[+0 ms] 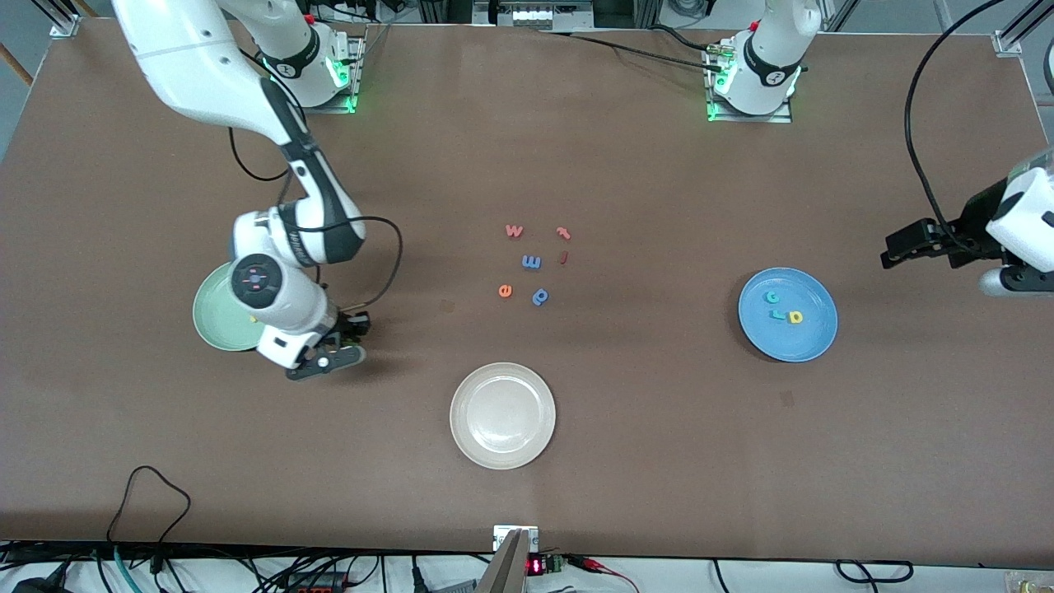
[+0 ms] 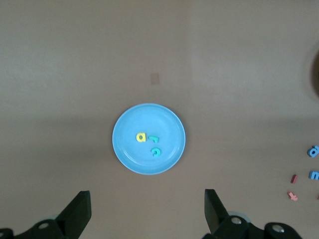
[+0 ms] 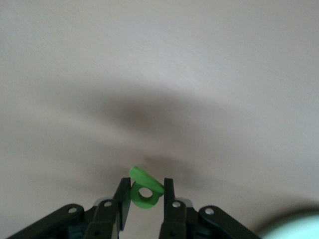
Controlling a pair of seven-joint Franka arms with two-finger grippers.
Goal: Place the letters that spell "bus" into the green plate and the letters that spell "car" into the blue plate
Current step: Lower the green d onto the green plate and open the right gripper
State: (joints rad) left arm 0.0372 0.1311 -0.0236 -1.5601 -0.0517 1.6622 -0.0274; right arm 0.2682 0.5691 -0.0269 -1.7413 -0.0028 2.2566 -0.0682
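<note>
Nearest the front cam: the cream-white plate (image 1: 502, 415), w/ nothing in it. It has no job in this task.

Next, toward the right arm's end of the table: the right gripper (image 1: 350, 329) is up in the air, over bare table just beside the green plate (image 1: 221, 317). Its jaws are squeezed narrow on the green "b" (image 3: 145, 189); the right wrist view shows the little letter pinched btwn the two fingers (image 3: 122, 203), w/ a bit of the plate's pale rim in one corner. So the "b" is held but not yet dropped in. The arm hides most of the green plate. A small yellow bit may peek out by the wrist, but I can't tell if the "u" and "s" lie in there.

Toward the left arm's end: the blue plate (image 1: 787, 314) holds all 3 "car" letters: the teal "c" (image 2: 156, 152), the teal "r" (image 2: 154, 139) and the yellow "a" (image 2: 141, 137). That half looks done.

Farther back, mid table: the extra letters, an orange "e" (image 1: 506, 290), a blue p-shape (image 1: 540, 296), a blue "m" (image 1: 531, 262) and some red ones (image 1: 514, 231). No "bus" or "car" letters among them.

The left gripper (image 2: 148, 211) waits, high over the table's end, jaws spread wide, holding nothing.

Left to do, I think: move the "b" over the green plate and let go.
</note>
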